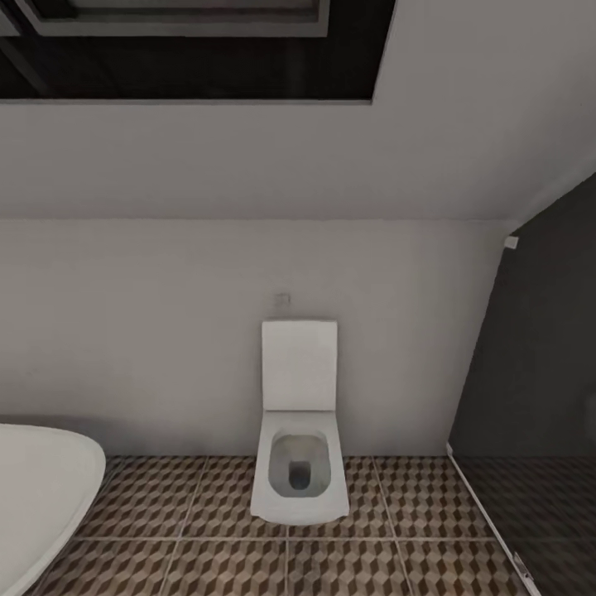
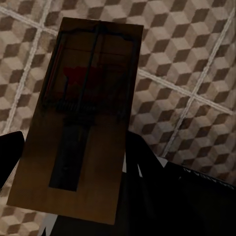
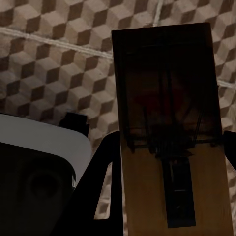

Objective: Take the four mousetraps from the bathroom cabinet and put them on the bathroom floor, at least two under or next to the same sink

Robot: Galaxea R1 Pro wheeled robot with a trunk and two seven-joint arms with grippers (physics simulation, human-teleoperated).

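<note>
Floor point(image 1: 207, 563): large square tiles, brown/tan/cream cube pattern, pale grout lines. White toilet point(image 1: 300, 463) stands on it against the back wall, lid up. White tub point(image 1: 41, 497) rim at near left. Dark upright panel at right.

Mousetrap A point(image 2: 81, 120): brown wooden slab, dark wire parts, red mark, held above cube-patterned floor point(image 2: 196, 59) | Mousetrap B point(image 3: 169, 132): same build, likewise held over tiles

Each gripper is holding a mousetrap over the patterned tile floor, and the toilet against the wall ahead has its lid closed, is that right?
Not quite: the head view shows the toilet with its lid raised and the bowl open. The rest holds: each wrist view shows a mousetrap held above the bathroom floor.
</note>
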